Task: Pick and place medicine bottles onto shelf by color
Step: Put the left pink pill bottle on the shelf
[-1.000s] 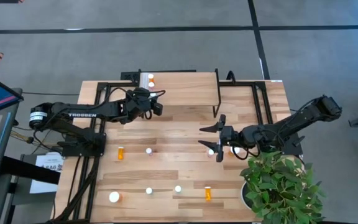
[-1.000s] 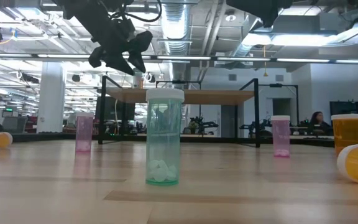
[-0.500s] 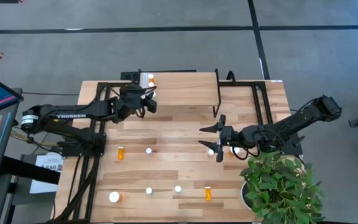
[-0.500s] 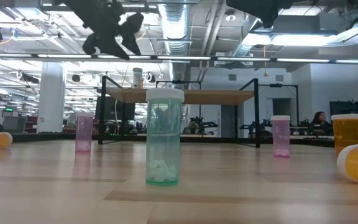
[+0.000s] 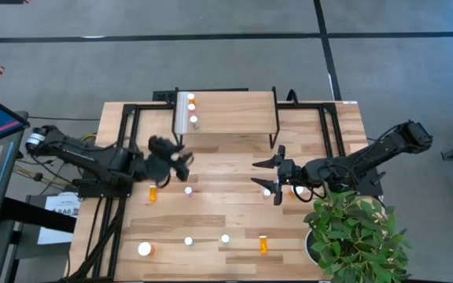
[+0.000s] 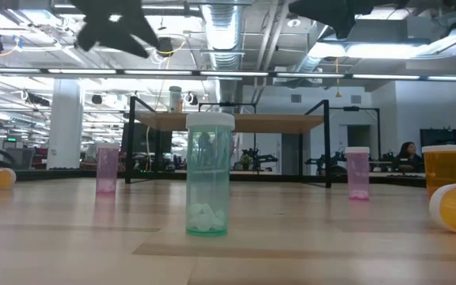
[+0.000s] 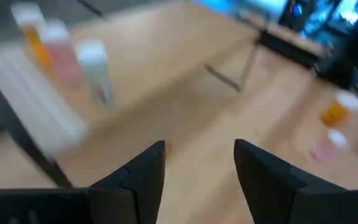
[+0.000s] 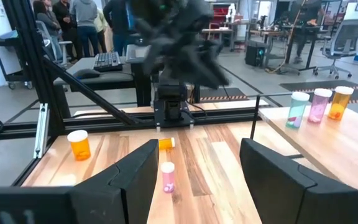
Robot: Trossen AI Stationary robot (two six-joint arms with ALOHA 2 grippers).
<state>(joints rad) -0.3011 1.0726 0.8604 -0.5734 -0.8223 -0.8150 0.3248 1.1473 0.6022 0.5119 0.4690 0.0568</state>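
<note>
Having left three bottles (image 5: 191,110) on the shelf (image 5: 234,110), the left gripper (image 5: 181,163), jaws wide and empty, is swinging back toward the orange bottle (image 5: 152,193) on the tabletop (image 5: 226,220), while the right gripper (image 5: 267,174) is waiting, jaws wide.

The left tool (image 7: 199,163) hangs with its fingers apart and empty over the desk (image 7: 185,93). Three blurred bottles stand in a row: orange (image 7: 31,31), pink (image 7: 61,53), pale green (image 7: 96,71)

Three bottles (image 5: 189,108) stand in a row on the shelf (image 5: 234,110), at its left end. Other bottles (image 5: 187,240) sit scattered on the table (image 5: 226,208) in front of it.
</note>
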